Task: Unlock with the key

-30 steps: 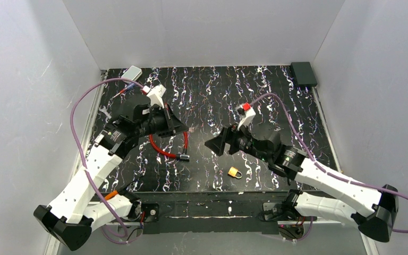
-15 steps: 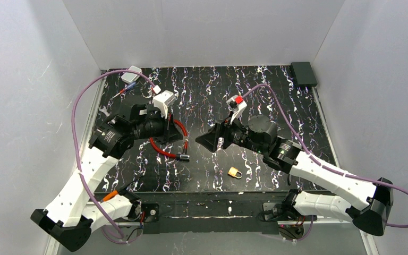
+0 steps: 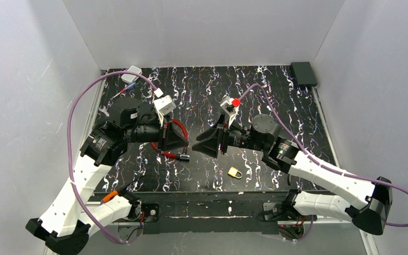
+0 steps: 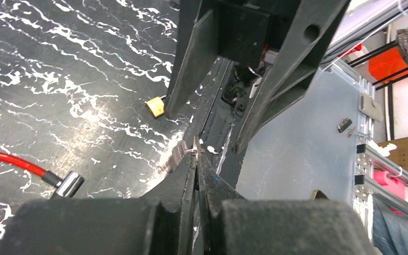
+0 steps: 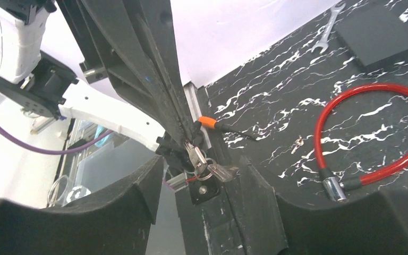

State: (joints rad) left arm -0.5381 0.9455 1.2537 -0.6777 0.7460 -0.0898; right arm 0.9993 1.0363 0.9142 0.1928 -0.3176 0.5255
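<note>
Black tabletop veined with white, boxed by plain white walls, both arm bases at its near edge. Closest to the bases: small brass padlock, lying free on the surface, well apart from either gripper, not held. Above mid-table, tip to tip: left gripper, fingers pressed together on the key bunch, keys dangling past the fingertips and so presented outward; right gripper, fingers apart, 1 on each side of the bunch, no contact visible. Probable reason for the pose: a mid-air hand-over, allowing a regrip of 1 key by its bow with the blade free for the keyhole. Beneath and just behind the left gripper: red cable lock, looped on the surface, no part of the exchange. Farthest back: black box in the right corner, small white object in the left corner, both well apart from the grippers
</note>
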